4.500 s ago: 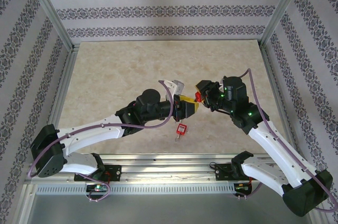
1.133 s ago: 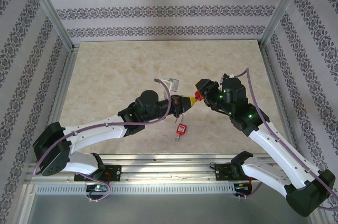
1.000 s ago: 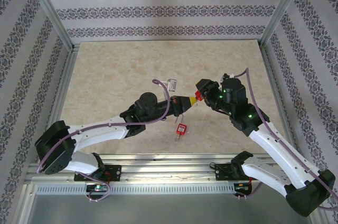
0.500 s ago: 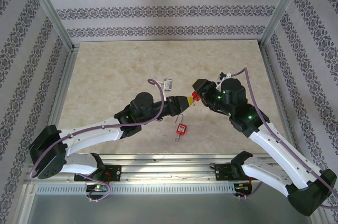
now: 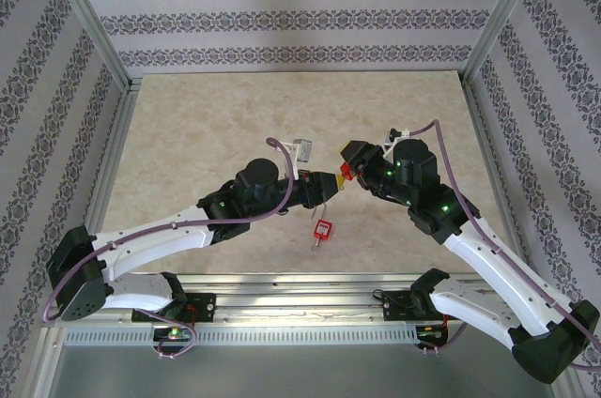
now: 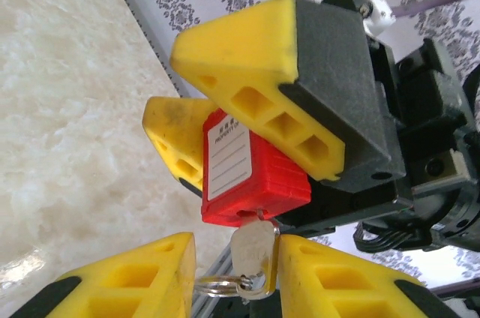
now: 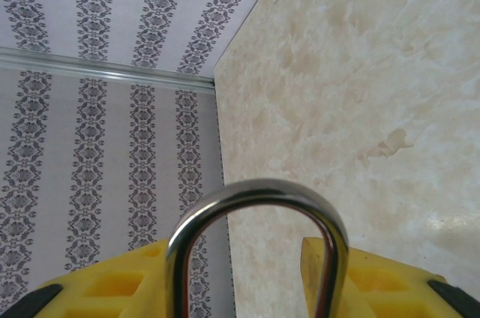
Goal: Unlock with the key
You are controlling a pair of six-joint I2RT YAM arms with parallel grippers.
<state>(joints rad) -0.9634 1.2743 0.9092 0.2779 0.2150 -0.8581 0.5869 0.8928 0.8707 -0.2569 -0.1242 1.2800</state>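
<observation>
"Where's the key (image 6: 253, 247)?"
"Left wrist view: pushed into the red padlock (image 6: 251, 175) from below, left gripper (image 6: 238, 262) fingers parted either side."
"Right gripper (image 7: 251, 280)?"
"Clamped on that padlock; its camera catches the shackle (image 7: 255, 192). Overhead, a second padlock (image 5: 322, 230) lies on the table (image 5: 207, 126)."

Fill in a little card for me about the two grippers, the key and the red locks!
Left gripper: open, one finger on each side of the key
Right gripper: shut on the red padlock
Key: pushed into the end of the red padlock, with a ring on it
Shackle: locked or unlocked, cannot tell
Other padlock: lying on the table, untouched
</observation>
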